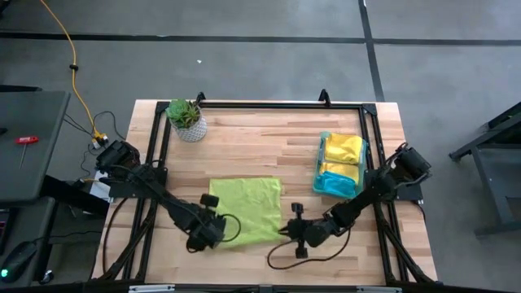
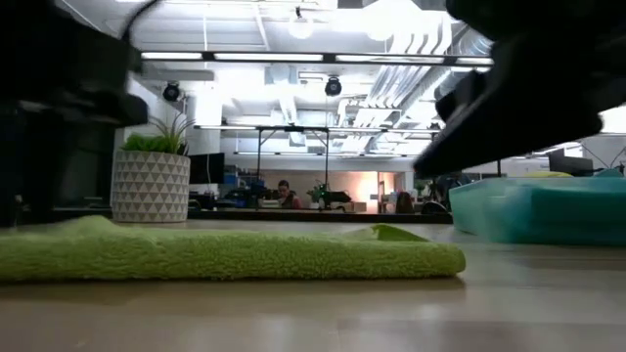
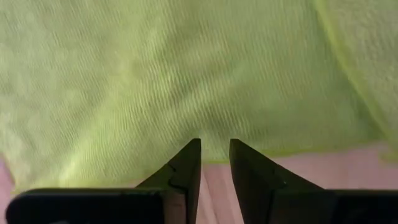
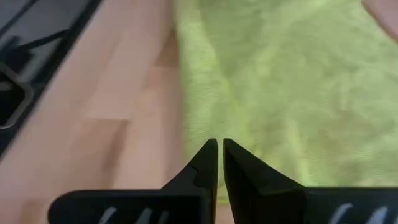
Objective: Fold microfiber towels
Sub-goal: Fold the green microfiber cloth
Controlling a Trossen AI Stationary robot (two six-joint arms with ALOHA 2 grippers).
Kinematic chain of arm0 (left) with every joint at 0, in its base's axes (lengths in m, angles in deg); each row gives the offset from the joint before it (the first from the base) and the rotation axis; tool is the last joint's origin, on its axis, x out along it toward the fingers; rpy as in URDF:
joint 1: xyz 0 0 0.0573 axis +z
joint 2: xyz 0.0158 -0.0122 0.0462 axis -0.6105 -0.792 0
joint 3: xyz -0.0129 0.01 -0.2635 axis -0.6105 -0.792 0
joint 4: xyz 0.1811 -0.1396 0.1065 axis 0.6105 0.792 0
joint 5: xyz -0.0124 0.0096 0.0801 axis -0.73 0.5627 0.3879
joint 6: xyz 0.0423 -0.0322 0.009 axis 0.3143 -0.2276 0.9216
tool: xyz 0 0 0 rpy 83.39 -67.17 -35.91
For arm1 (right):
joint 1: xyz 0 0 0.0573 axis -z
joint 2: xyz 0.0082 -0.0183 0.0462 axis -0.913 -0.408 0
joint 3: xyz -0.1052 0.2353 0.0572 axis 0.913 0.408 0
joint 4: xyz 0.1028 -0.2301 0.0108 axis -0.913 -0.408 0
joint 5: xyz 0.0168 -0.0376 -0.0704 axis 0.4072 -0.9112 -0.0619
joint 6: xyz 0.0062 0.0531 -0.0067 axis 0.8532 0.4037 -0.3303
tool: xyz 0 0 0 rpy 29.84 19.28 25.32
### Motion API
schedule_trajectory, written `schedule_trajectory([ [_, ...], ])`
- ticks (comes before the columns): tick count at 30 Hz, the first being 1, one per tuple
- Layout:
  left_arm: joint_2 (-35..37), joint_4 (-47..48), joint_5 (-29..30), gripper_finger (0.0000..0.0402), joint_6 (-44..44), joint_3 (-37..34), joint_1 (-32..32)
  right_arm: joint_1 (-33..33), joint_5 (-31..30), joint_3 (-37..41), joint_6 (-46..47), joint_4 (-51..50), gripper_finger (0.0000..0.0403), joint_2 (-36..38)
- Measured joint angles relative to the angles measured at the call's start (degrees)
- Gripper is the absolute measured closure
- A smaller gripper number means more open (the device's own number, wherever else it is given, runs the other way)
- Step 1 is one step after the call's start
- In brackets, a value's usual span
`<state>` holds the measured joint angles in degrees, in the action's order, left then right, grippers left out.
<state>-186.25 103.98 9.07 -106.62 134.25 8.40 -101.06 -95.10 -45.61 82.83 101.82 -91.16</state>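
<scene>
the lime green towel (image 1: 246, 210) lies between our end effectors; the left end effector (image 1: 208, 231), narrowly parted, holds nothing at its near-left corner; the right end effector (image 1: 298, 234), pressed together, sits beside its right edge.

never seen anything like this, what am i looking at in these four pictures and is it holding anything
It is a robot with two dark arms at a wooden table. One picture looks straight down, one looks level across the tabletop, and two come from cameras on the wrists. A lime green towel lies spread in the middle. A tray of folded yellow and blue towels and a potted plant stand farther back. The left gripper sits at the towel's edge, fingers slightly apart. The right gripper is shut beside the towel, gripping nothing visible.
</scene>
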Motion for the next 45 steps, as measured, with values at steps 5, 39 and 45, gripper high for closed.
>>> schedule_trajectory([
  [5, 0.23, 0.54, 0.48, 0.0326, -2.02, -0.06, -3.05, 3.62, 0.04, -0.04, -2.46, 0.49, 0.0385, 0.0],
  [39, 0.36, -16.98, 13.24, 0.0326, 3.08, -8.57, -6.22, 16.8, -4.54, -0.04, 14.2, -7.38, 0.0385, -3.48],
  [45, 0.05, -13.17, 19.1, 0.0326, 8.01, -8.82, -2.34, 17.91, -8.47, -0.04, 13.44, -8.66, 0.0385, -3.48],
])
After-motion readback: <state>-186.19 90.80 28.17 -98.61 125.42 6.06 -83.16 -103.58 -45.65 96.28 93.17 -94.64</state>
